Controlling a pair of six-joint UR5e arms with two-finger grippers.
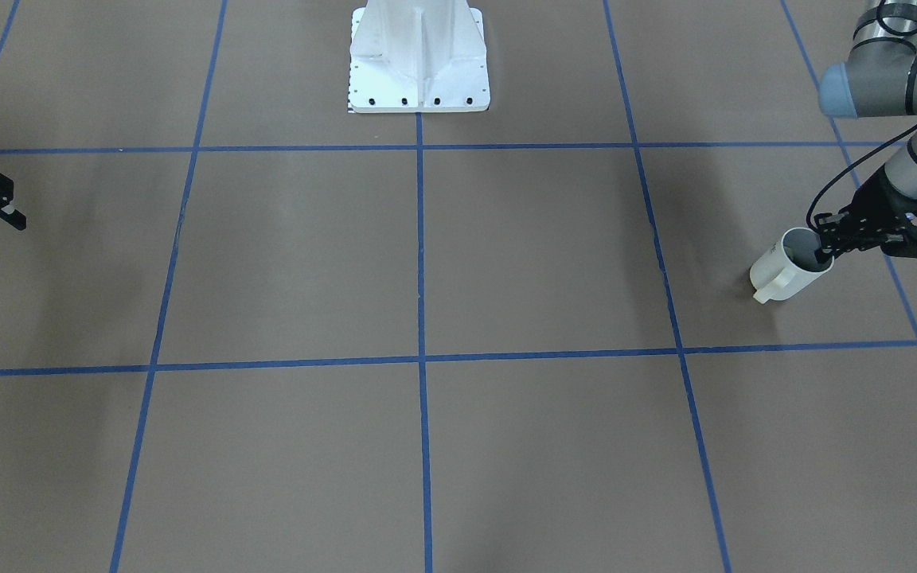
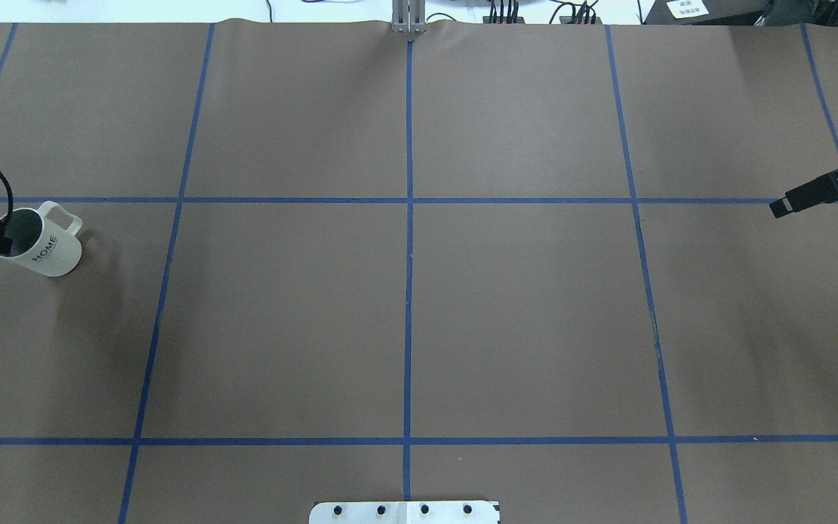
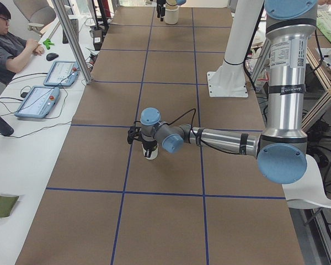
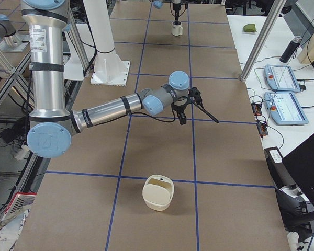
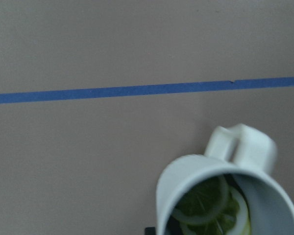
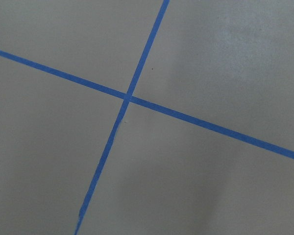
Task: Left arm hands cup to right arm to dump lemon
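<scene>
Cup (image 2: 48, 246) with lemon (image 5: 206, 206) inside is at the far left of the table (image 2: 419, 327), left gripper (image 1: 823, 253) clamped on its rim, one finger inside, likely leaving the outer wall free for the spread-open right gripper (image 4: 199, 119), well apart.

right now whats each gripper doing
Left gripper: jaws shut on the cup, at its rim.
Right gripper: jaws open, holding nothing.

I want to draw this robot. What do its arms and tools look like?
Both the left arm and right arm are shiny silver tubes with light blue round caps and black bands. The left tool and right tool are black, with thin black cables.
</scene>
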